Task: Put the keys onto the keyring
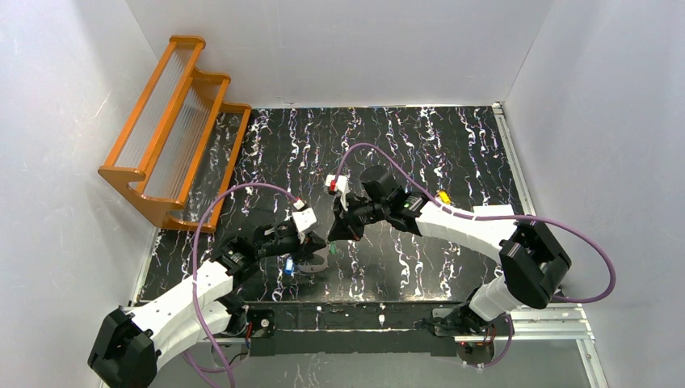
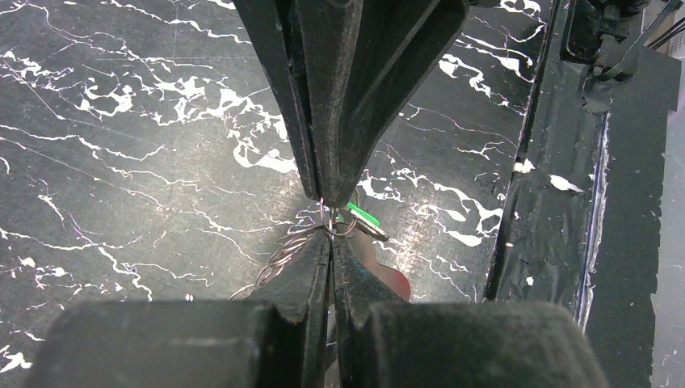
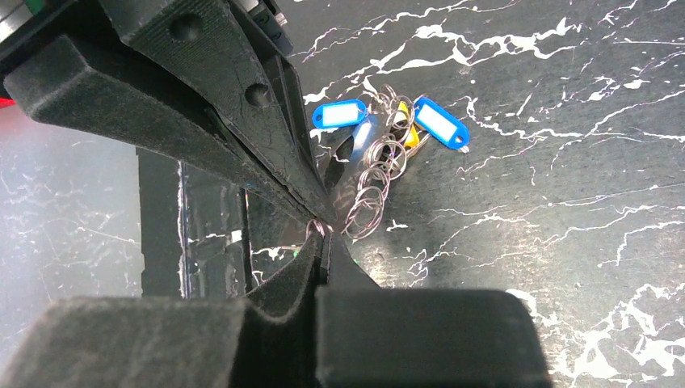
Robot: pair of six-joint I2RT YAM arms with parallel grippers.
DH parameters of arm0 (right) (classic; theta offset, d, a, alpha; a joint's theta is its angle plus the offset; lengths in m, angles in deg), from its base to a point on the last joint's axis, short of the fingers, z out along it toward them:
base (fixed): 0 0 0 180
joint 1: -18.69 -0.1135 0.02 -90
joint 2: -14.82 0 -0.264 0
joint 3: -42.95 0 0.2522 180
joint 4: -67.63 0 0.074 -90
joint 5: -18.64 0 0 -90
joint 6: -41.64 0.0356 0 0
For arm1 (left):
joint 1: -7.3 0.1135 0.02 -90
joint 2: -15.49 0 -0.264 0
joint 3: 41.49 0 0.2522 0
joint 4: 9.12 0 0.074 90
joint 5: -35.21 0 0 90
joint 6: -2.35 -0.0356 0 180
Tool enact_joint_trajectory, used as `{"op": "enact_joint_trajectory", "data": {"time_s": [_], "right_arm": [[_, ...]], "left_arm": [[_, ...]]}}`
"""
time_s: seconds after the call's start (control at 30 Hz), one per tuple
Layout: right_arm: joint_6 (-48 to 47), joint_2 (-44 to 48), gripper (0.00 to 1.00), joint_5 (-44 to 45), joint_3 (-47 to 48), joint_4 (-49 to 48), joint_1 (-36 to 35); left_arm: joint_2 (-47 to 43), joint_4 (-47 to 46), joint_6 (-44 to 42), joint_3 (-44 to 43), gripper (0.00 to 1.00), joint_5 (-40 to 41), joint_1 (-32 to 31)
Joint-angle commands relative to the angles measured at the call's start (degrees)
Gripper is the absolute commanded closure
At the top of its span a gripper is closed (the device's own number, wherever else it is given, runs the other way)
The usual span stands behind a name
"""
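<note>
The keys (image 3: pixel 442 123) lie mostly in one heap on the table (image 3: pixel 565 267), joined to the keyring (image 3: pixel 373 182), a string of linked wire loops whose long axis runs from the small ring (image 3: pixel 317 228) out to the coloured heads. The small ring hangs off the table, where the left gripper (image 2: pixel 331 242) and right gripper (image 3: pixel 323 246) meet tip to tip. Each has its fingers pressed together and, as far as the wrist views show, each nips that ring from its own side. The green key (image 2: pixel 363 216) dangles just beside the small ring, on the side toward the arm bases. The heap lies near the small ring on the left arm's side, so the left arm is nearer to it. My guess is that the next move turns on keeping the small ring steady while the loops are fed into it along that axis. By count there are two grippers, one small ring, one green key, two blue keys, one yellow-orange key (image 3: pixel 409 136) (half hidden by loops), and about five loops, which overlap too much for a firm count.
</note>
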Motion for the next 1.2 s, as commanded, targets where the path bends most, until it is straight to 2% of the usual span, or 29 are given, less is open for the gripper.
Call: {"op": "enact_joint_trajectory", "data": {"time_s": [0.0,0.57,1.17], "right_arm": [[-1.47,1.58,0.99,3.45,0.43,-1.59,-0.09],[-4.45,6.30,0.99,3.87,-3.05,-3.09,-1.17],[-5.49,6.74,0.99,13.50,-3.54,-2.20,-4.44]], "left_arm": [[-1.05,0.27,-0.55,-0.79,1.00,-1.52,-0.64],[-1.40,0.06,0.78,-0.96,1.00,-0.80,-0.74],[-1.91,-1.60,2.55,-0.54,1.00,-0.83,-0.75]]}}
